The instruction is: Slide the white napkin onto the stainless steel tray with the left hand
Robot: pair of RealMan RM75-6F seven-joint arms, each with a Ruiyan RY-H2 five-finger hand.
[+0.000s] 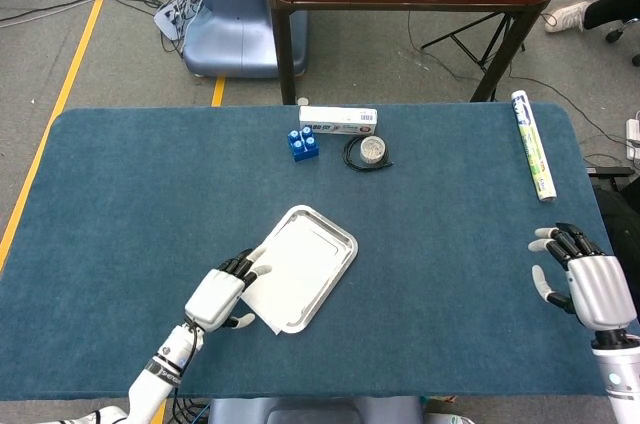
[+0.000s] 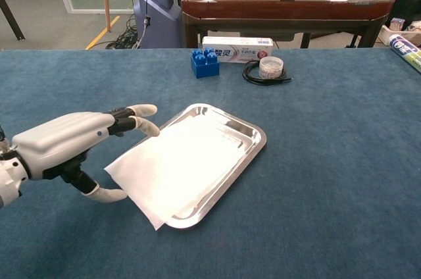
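In the head view, the left hand (image 1: 222, 293) lies low on the blue counter (image 1: 120, 204), at about 7 o'clock from the stainless steel tray (image 1: 340, 240). Its fingers are spread and reach onto the near-left edge of the white napkin (image 1: 290, 269). The napkin covers most of the tray's floor, with one corner hanging over the rim toward the hand, onto the cloth. The right hand (image 1: 585, 279) hovers over the counter's 4 o'clock edge, fingers apart, holding nothing. Toward 12 o'clock from the tray sit a blue block (image 1: 303, 142), a white toothpaste box (image 1: 338, 120) and a small round tin ringed by a black cable (image 1: 369, 152). A rolled tube (image 1: 533, 144) lies at 2 o'clock.

In the chest view, the left hand (image 2: 72, 144) shows side-on at 9 o'clock from the tray (image 2: 253, 135), fingertips (image 2: 146, 111) extended flat over the napkin's (image 2: 181, 164) left corner, thumb down beside its near edge. The napkin lies flat in the tray, its left and near corners past the rim. The right hand does not show here.
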